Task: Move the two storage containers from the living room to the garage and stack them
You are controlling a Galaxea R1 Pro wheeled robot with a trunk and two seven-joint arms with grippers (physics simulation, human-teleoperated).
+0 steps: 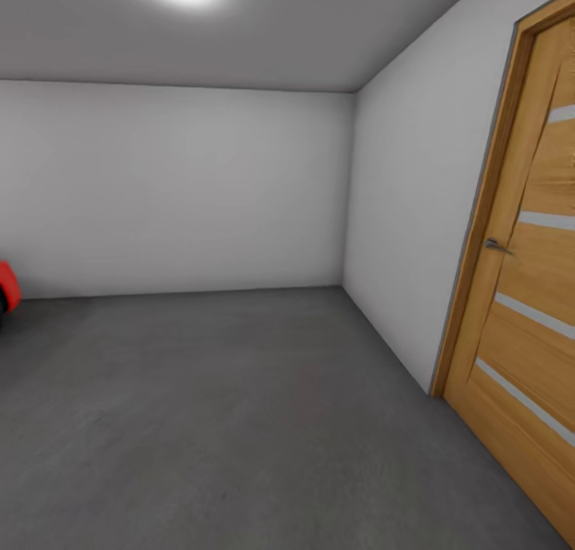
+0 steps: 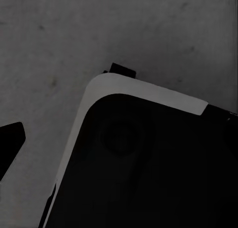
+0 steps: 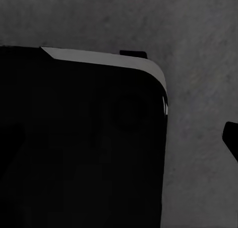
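Head view: garage corner, pale grey walls (image 1: 176,191), dark concrete floor (image 1: 224,422). Red car (image 1: 6,288) cut off at left edge, just a sliver. Wood door (image 1: 531,294) at right, partly cropped. Both wrist views look down on the robot's black base (image 2: 148,168) over concrete; pincer state can't tell, either arm.

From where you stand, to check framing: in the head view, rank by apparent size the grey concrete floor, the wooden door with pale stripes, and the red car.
1. Grey concrete floor
2. Wooden door with pale stripes, cropped and nearest, so apparent size only
3. Red car, a sliver at the edge
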